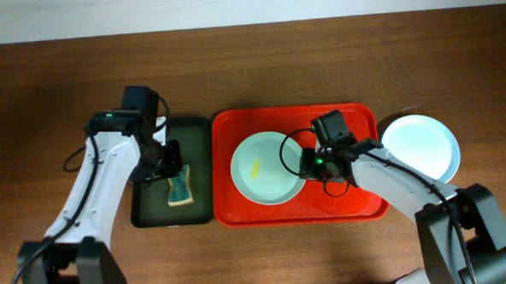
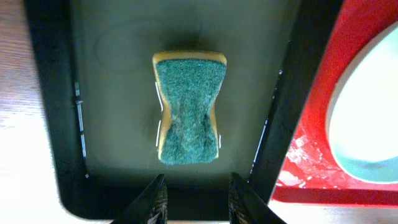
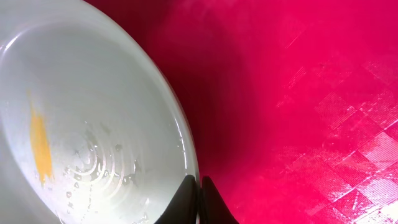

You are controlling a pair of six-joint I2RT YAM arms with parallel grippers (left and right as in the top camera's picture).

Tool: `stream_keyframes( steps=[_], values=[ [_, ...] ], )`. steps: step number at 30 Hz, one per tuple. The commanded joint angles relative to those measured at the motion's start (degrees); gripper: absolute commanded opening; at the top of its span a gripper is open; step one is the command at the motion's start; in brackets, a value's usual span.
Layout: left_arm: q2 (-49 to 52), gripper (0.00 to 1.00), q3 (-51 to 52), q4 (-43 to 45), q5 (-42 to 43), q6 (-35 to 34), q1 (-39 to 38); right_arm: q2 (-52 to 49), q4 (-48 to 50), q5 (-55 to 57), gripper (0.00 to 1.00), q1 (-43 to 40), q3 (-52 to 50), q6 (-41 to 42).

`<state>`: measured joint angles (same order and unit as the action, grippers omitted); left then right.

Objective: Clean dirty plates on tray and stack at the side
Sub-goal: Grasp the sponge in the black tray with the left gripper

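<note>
Plate (image 3: 93,93) partly out of r. wrist view, left/btm.

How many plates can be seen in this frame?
2. One smeared plate lies on the red tray; one clean plate sits on the table right of the tray. Another could hide stacked beneath it.

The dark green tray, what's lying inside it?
One sponge, green scrubbing side up with yellow foam at its edges, lies in the dark green tray. The left gripper hovers open close by. Whatever lies under the sponge is hidden.
</note>
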<state>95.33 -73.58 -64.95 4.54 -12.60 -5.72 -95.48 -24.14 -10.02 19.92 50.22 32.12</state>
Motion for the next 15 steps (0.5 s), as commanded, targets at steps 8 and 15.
stream_keyframes(
  steps=[8, 15],
  values=[
    [7.74, 0.31, 1.46, 2.73, -2.91, -2.08, -1.81, -0.52, -0.04, 0.35, 0.05, 0.33, -0.57, -0.15],
    [12.04, 0.27, 2.32, 4.33, -3.45, -2.32, -1.79, -0.52, -0.04, 0.35, 0.05, 0.33, -0.57, -0.15]
  ],
)
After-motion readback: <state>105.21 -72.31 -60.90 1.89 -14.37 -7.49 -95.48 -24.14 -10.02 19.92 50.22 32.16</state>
